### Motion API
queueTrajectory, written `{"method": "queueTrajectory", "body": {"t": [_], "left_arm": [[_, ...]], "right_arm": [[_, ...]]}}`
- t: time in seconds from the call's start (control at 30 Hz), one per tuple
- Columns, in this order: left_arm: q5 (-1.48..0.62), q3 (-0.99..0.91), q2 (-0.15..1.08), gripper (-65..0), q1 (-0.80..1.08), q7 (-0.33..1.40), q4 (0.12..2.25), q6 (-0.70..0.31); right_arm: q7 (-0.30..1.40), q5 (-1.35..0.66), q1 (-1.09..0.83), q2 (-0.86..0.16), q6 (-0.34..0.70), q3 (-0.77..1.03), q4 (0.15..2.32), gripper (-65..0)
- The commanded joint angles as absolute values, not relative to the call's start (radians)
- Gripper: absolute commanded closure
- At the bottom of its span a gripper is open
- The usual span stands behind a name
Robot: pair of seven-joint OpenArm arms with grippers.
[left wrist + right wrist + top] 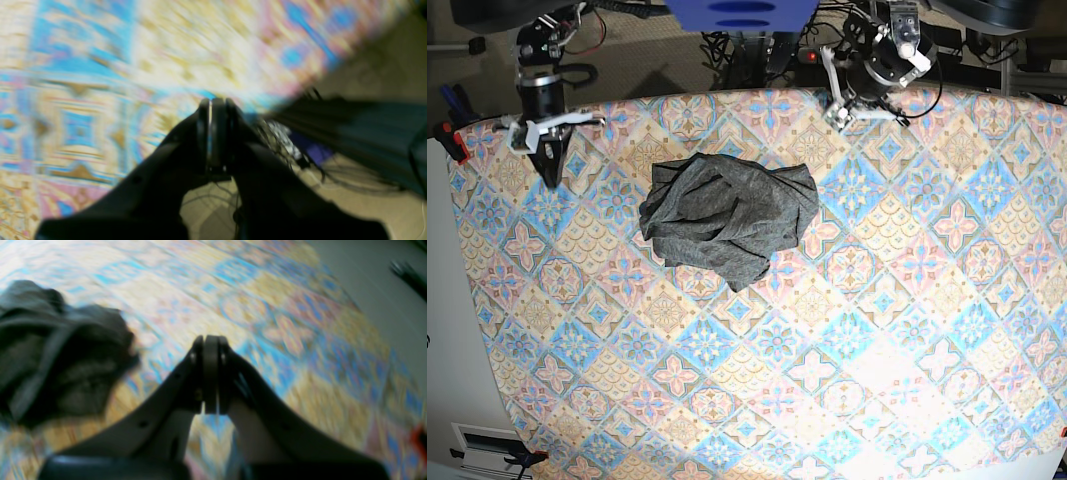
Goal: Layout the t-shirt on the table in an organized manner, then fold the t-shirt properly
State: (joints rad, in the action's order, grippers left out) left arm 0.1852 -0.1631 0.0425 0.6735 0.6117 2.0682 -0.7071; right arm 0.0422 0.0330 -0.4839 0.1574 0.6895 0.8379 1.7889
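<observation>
You have the t-shirt (pixel 727 217) lying in a crumpled grey heap on the table (pixel 907 330), toward the far side and a little left of the middle in the base view. It is bunched and folded over itself, with no sleeve or hem laid out flat, and patterned cloth shows bare all around it.

Your right gripper (pixel 549 168) hangs over the far left part of the table, well apart from the shirt and to its left. In the right wrist view the right gripper (pixel 211 340) has its fingers pressed together with nothing between them, and the heap (pixel 63 350) shows blurred off to the left of the frame, not touching the claw.

Your left gripper (pixel 839 108) sits at the far edge of the table, to the right of the shirt and clear of it. In the left wrist view the left gripper (pixel 217 101) also shows its fingers together and empty, poised near the table's edge (pixel 83 100), with floor and cables beyond. Both wrist views are smeared, so fine detail is lost.
</observation>
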Motion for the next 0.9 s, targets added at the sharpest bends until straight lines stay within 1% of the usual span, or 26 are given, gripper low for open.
{"method": "queueTrajectory", "body": {"t": [0.0,0.27,0.43,0.53,0.6,0.73,0.8,0.87], "left_arm": [[0.170,-0.163,0.050,0.0,0.668,0.584,2.084,-0.698],[0.180,-0.232,0.058,0.0,0.704,0.584,2.084,-0.698],[0.170,-0.208,0.054,0.0,0.825,0.576,2.092,-0.698],[0.170,-0.203,0.041,0.0,0.880,0.576,2.086,-0.698],[0.182,-0.220,-0.004,0.0,0.914,0.576,2.083,-0.698],[0.183,-0.346,-0.084,0.0,0.941,0.578,2.045,-0.698],[0.188,-0.398,-0.093,0.0,0.940,0.582,2.003,-0.698],[0.232,-0.407,-0.077,0.0,0.935,0.584,1.928,-0.698]], "right_arm": [[0.022,0.013,-0.498,0.157,0.698,0.857,1.787,0.0],[0.019,-0.108,-0.567,0.157,0.698,1.055,1.627,0.0],[0.016,-0.104,-0.568,0.157,0.698,1.171,1.531,0.0],[0.016,-0.101,-0.568,0.156,0.698,1.198,1.486,0.0],[0.016,-0.058,-0.568,0.156,0.698,1.196,1.463,0.0],[0.016,0.090,-0.561,0.154,0.698,1.196,1.377,0.0],[0.016,0.151,-0.538,0.154,0.698,1.196,1.305,0.0],[0.016,0.199,-0.506,0.154,0.698,1.198,1.230,0.0]]}}
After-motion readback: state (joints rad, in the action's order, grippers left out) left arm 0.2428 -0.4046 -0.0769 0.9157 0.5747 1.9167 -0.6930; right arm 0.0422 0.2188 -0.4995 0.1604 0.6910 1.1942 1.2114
